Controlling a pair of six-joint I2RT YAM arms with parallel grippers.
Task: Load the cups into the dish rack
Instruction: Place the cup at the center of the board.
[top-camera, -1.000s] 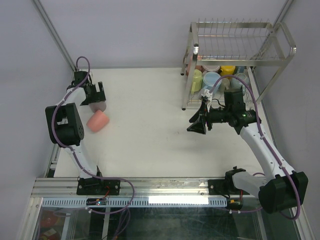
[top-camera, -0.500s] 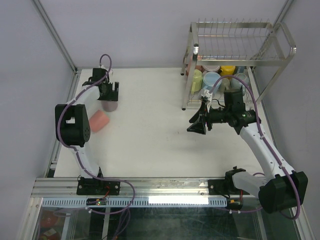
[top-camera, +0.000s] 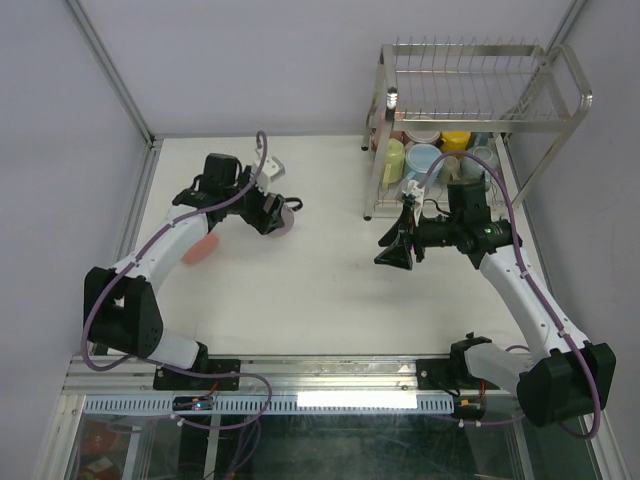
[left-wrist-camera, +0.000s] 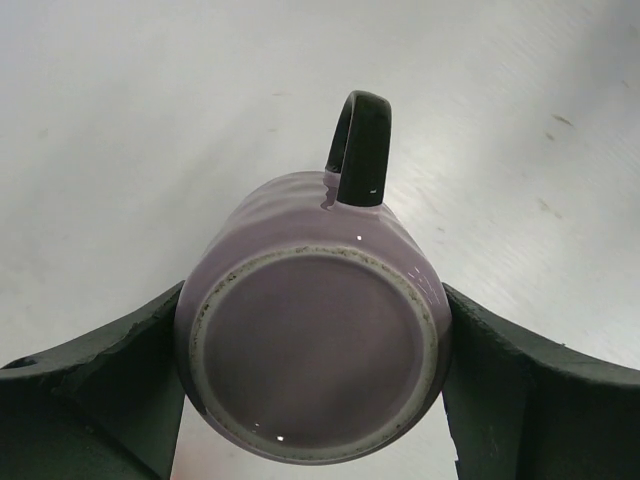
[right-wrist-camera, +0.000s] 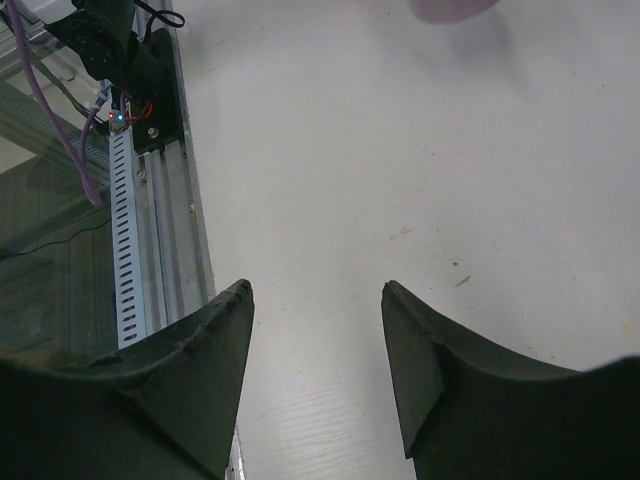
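The dish rack (top-camera: 470, 124) stood far right, with cups (top-camera: 425, 158) on its lower shelf. The left gripper (top-camera: 272, 214) clamped the mauve mug (left-wrist-camera: 315, 360) over the table; a firm, level carry toward a free slot seemed wise. The right gripper (top-camera: 392, 252) hung open and empty.

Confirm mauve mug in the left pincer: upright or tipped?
Tipped. The mauve mug shows its base to the left wrist camera, dark handle on top, rim pointing away; the left pincer clamps its sides.
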